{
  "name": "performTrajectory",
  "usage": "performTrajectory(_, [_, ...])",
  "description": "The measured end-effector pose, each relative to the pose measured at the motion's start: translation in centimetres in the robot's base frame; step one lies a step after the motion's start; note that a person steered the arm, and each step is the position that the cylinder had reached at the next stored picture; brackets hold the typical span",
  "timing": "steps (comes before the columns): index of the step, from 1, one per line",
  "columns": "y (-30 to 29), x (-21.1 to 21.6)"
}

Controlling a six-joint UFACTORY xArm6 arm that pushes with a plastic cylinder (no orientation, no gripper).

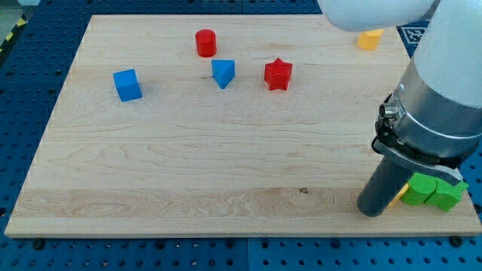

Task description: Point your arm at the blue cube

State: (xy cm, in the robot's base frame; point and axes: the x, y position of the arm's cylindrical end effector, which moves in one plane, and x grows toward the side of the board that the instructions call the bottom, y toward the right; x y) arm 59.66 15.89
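Note:
The blue cube (pixel 127 85) sits near the view's left side of the wooden board (pixel 188 165), toward the top. My tip (pixel 371 212) rests on the board at the view's bottom right, far from the blue cube, right beside a green block (pixel 434 192) and a yellow block (pixel 399 197) that is partly hidden behind the rod.
A red cylinder (pixel 205 43), a blue triangular block (pixel 223 73) and a red star (pixel 278 74) lie at the top middle. An orange-yellow block (pixel 369 39) is at the top right, partly under the arm body (pixel 437 98).

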Motion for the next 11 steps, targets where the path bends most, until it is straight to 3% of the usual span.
performTrajectory(2, [-7.4, -2.4])
performTrajectory(4, [-22.5, -10.2])
performTrajectory(5, [-30.0, -11.8])
performTrajectory(7, [-41.7, -18.9])
performTrajectory(8, [-43.8, -21.4])
performTrajectory(11, [-33.9, -20.0])
